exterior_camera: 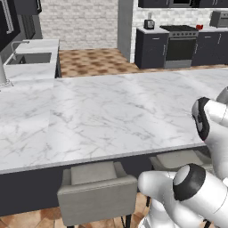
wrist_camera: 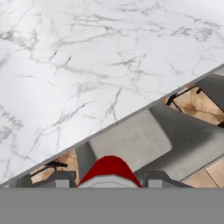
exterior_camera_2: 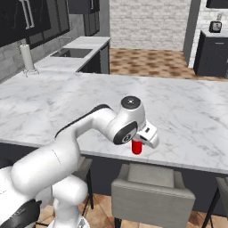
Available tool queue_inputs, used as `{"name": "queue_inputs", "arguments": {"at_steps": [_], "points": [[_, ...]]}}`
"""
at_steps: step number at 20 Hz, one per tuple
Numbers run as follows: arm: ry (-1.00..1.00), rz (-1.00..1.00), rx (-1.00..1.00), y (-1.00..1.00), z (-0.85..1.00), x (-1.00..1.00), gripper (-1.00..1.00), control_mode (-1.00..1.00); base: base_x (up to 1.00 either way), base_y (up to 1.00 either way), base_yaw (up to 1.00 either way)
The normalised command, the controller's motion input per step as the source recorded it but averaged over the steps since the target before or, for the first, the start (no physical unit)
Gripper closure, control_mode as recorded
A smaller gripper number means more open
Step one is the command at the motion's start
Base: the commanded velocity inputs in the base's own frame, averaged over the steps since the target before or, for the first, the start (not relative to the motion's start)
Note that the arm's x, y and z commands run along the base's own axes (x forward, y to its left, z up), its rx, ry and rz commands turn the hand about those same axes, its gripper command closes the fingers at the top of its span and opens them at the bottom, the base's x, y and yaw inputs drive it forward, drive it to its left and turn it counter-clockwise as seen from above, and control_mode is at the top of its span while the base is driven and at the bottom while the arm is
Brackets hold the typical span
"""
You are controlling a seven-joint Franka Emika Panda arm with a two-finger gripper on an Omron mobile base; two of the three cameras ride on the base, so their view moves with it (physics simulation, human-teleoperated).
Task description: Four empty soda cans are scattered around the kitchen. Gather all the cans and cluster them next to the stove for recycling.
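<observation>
Can gripped at the bench edge

A red soda can is held in the closed jaws over the marble bench rim; it could be knocked loose against the chair below during travel to the distant stove.

**Marble island in a dark-cabinet kitchen**

A broad white marble tabletop spans the middle of both base views. Grey upholstered chairs are tucked beneath its near edge. Brown patterned floor tiles are seen beyond it. A pale brick wall closes the upper frame. A sink is set at upper left, and dark cabinets stand at upper right.
</observation>
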Motion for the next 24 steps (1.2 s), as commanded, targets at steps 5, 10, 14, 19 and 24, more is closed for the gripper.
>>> {"name": "queue_inputs", "arguments": {"at_steps": [5, 10, 14, 19, 24], "points": [[-0.03, -0.03, -0.02, 0.15, 0.61, -0.55, 1.0, -1.0, 0.0, 0.0, 0.0], [0.0, -0.02, -0.05, 0.35, 0.47, -0.36, 1.0, -1.0, 0.0, 0.0, 0.0], [0.03, -0.01, -0.04, 0.35, 0.34, -0.44, 1.0, -1.0, 0.0, 0.0, 0.0], [0.06, 0.0, 0.0, 0.12, 0.33, -0.49, 1.0, -1.0, 0.0, 0.0, 0.0], [0.1, 0.0, 0.0, 0.06, 0.3, -0.38, 1.0, -1.0, 0.0, 0.0, 0.0]]}}
